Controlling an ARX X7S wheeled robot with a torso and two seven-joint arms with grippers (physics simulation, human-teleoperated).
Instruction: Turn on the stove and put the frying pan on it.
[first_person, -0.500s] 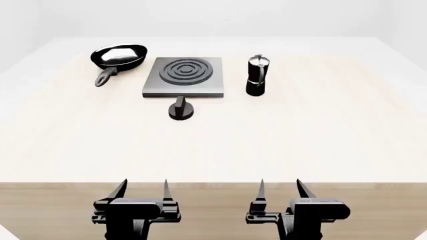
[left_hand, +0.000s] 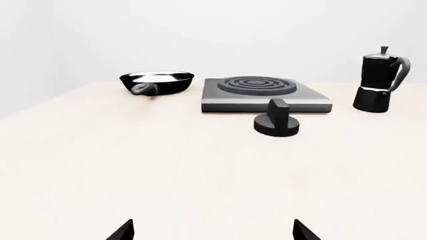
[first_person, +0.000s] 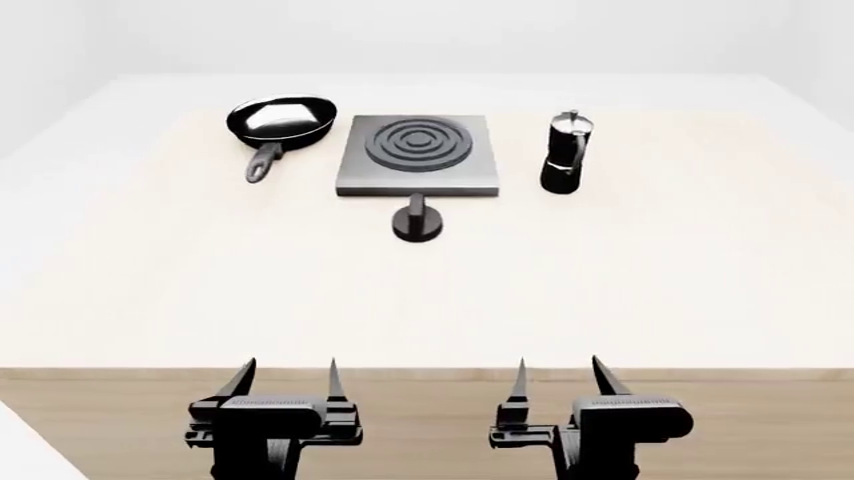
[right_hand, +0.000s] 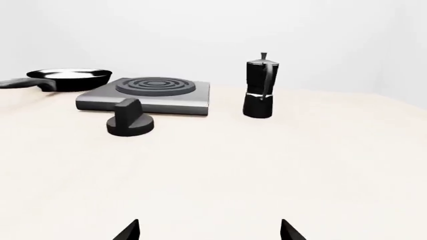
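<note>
Now that the view has shifted and the stove (first_person: 419, 156) sits nearer twelve o'clock, frying pan (first_person: 282, 119) at eleven, both grippers wait with spread fingers, so you reach the knob (first_person: 418, 221) first.

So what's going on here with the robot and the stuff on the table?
Nothing is being handled yet. Both arms sit at the near table edge, the left gripper and right gripper open and empty. Across the table, the frying pan rests beside the stove, not on it. The knob sits in front of the stove, untouched, and a moka pot stands on the stove's other side.
</note>
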